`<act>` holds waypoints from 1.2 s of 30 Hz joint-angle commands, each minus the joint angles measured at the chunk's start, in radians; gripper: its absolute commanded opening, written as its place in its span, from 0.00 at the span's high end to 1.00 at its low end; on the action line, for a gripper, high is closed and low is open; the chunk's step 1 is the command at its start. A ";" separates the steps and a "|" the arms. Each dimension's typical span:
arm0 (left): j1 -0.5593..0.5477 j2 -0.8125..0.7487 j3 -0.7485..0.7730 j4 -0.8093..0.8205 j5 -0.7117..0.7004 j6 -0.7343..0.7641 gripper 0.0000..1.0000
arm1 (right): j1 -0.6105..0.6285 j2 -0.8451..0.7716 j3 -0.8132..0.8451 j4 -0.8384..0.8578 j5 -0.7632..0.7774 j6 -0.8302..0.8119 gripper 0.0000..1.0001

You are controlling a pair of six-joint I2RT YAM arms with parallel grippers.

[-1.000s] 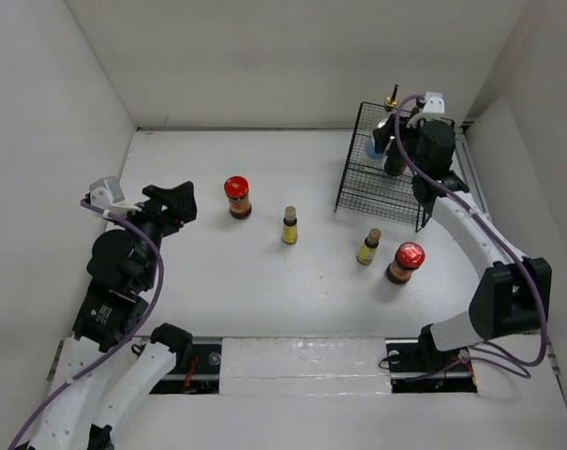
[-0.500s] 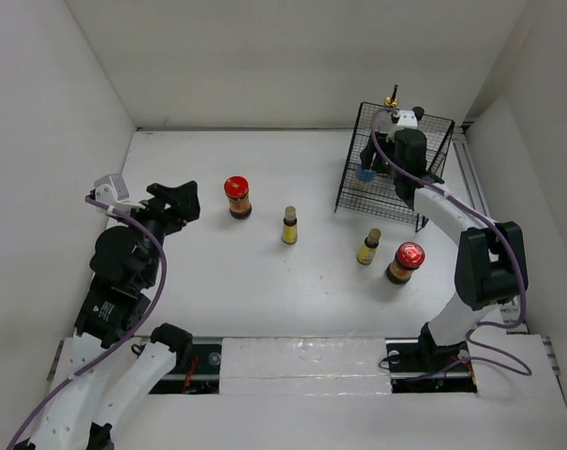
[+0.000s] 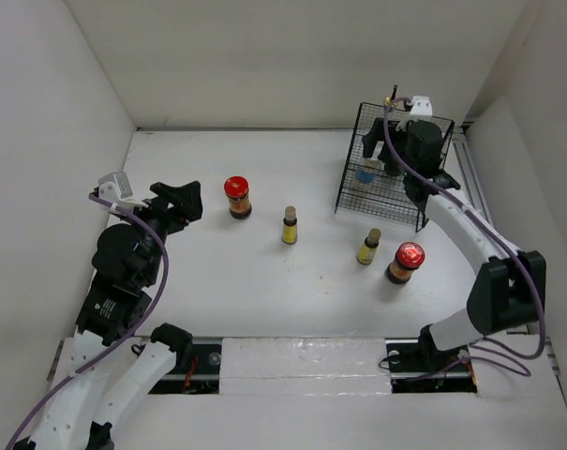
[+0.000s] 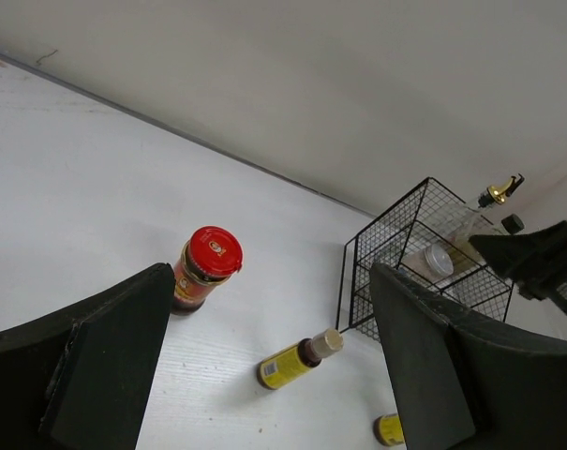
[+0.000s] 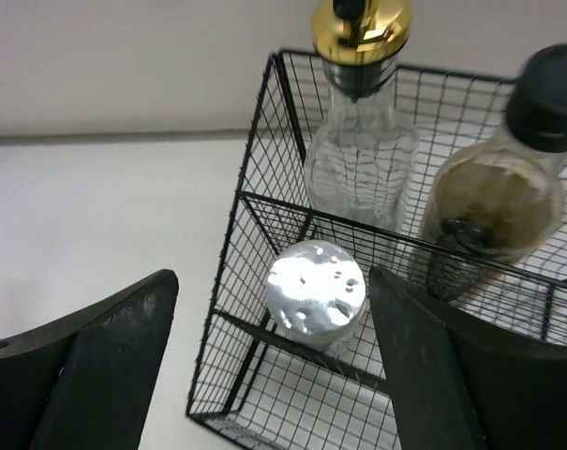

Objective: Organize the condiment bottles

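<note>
The black wire basket [image 3: 350, 183] at the far right now houses three containers. The right gripper [image 3: 384, 157] has just sprung its jaws apart above it, leaving the white blue-labelled shaker [image 5: 316, 292] standing free in the compartment in front of the tall clear gold-spouted bottle [image 5: 362, 141], with the dark black-capped bottle [image 5: 494, 202] alongside. That placement looks finished. A second ago this gripper still clenched the shaker. The left gripper [image 3: 185, 199], spread and empty, has barely shifted beside one red-lidded jar [image 3: 237, 197]. The other red-lidded jar [image 3: 406, 262] and two tiny yellow-labelled bottles [image 3: 290, 225] [image 3: 368, 247] wait on the table.
</note>
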 commanded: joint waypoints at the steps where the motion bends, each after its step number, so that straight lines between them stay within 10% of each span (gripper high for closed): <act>1: 0.004 0.004 0.002 0.045 0.016 0.015 0.19 | 0.011 -0.160 -0.026 0.008 0.074 -0.008 0.12; 5: 0.004 0.004 0.002 0.045 0.034 0.015 0.19 | 0.065 -0.307 -0.170 -0.038 0.203 0.031 0.21; 10: 0.004 -0.005 0.002 0.054 0.073 0.024 0.19 | 0.126 -0.481 -0.360 -0.201 0.337 0.136 0.74; 14: 0.004 0.004 0.002 0.054 0.096 0.024 0.19 | 0.137 -0.635 -0.405 -0.508 0.361 0.215 0.77; 24: 0.004 -0.036 0.012 0.054 0.114 0.024 0.19 | 0.175 -0.796 -0.407 -0.849 0.363 0.317 0.01; 36: 0.004 -0.145 0.021 0.045 0.096 0.024 0.19 | 0.164 -0.634 -0.391 -0.961 0.364 0.410 0.00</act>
